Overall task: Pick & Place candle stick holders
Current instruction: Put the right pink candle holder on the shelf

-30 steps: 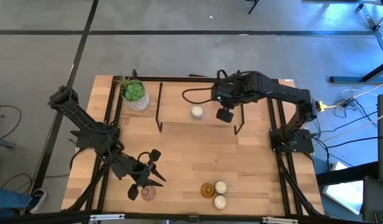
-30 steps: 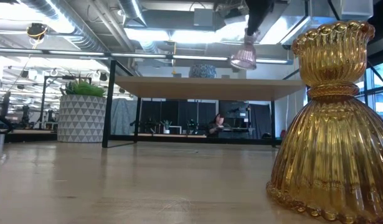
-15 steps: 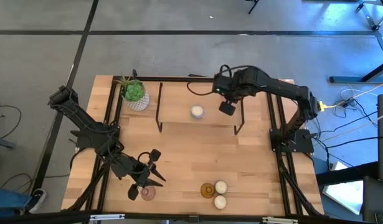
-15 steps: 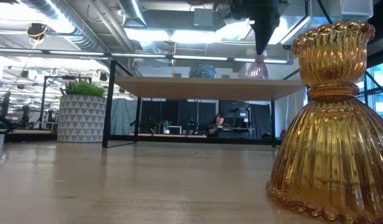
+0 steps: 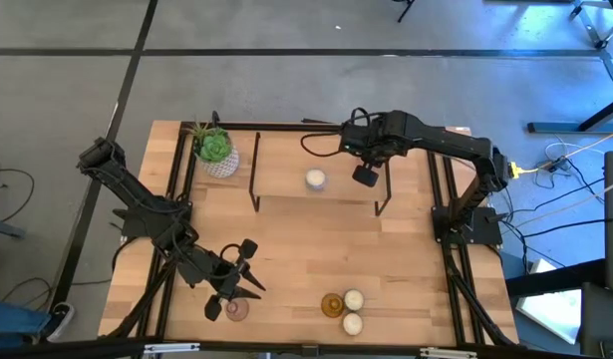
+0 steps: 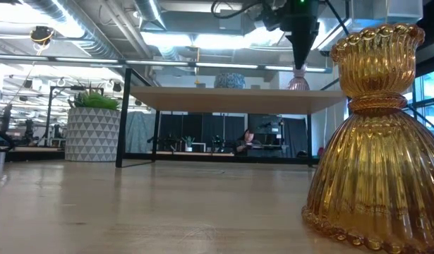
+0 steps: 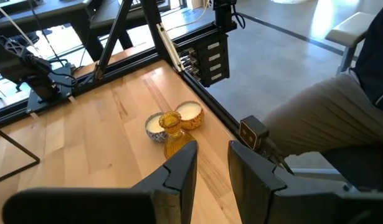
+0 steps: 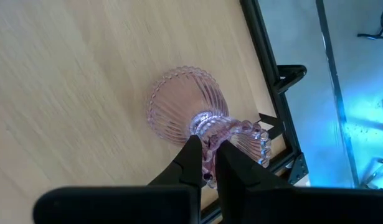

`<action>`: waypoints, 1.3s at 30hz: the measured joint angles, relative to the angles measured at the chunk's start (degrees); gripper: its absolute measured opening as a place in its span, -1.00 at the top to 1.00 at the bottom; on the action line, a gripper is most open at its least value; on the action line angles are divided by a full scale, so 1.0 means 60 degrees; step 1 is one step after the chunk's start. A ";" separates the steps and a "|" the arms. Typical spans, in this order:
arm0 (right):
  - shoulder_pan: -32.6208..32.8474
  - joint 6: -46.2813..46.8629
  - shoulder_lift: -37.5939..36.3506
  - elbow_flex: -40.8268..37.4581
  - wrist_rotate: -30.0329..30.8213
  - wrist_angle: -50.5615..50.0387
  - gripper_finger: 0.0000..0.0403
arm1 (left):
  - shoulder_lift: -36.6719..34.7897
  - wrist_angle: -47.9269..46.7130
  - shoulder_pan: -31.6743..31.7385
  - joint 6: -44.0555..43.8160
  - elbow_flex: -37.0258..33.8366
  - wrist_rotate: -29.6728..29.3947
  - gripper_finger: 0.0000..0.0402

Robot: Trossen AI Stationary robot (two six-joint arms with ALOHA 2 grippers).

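Observation:
My right gripper (image 5: 364,177) is over the raised wooden shelf (image 6: 224,99) at the table's far side, shut on a pink glass holder (image 8: 185,106). A cream holder (image 5: 315,179) stands on the shelf to the left of it. My left gripper (image 5: 238,276) is open and empty at the near left, just above a second pink holder (image 5: 236,310) standing on the table. The amber holder (image 5: 332,305) and two cream holders (image 5: 353,299) (image 5: 352,322) stand together near the front edge and also show in the left wrist view (image 7: 171,130). My right gripper pinches the pink holder between its two fingers at the narrow neck and upper cup (image 8: 210,127). The fingers come from above, pointing down. The holder stands upright below them, its round base (image 6: 298,84) down at the shelf's top.
A green plant in a white patterned pot (image 5: 216,150) stands at the far left. Thin black bars (image 5: 256,170) (image 5: 386,184) carry the shelf. A person's leg in grey trousers (image 7: 322,118) shows beyond the table's near edge. Bare wood lies in the table's middle.
My right gripper has carried the pink holder toward the table's far edge and down. The holder hung tilted above the shelf a second ago; now it is upright with its base at the shelf top.

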 joint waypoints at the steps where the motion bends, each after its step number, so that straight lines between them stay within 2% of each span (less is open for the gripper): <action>1: 0.0013 0.0000 0.0000 0.0000 0.0002 0.0000 0.89 | 0.0000 0.0004 0.0000 0.0038 0.0000 0.0000 0.57; 7: 0.0054 -0.0033 0.0000 0.0000 0.0136 0.0000 0.89 | 0.0000 0.0004 0.0000 0.0091 0.0000 0.0000 0.57; 18: 0.0054 -0.0029 0.0004 0.0004 0.0320 0.0004 0.76 | 0.0000 0.0007 0.0000 0.0091 0.0000 0.0000 0.57; 39: 0.0054 -0.0033 0.0007 0.0007 -0.0255 0.0098 0.74 | 0.0000 0.0007 0.0000 0.0087 0.0000 0.0000 0.57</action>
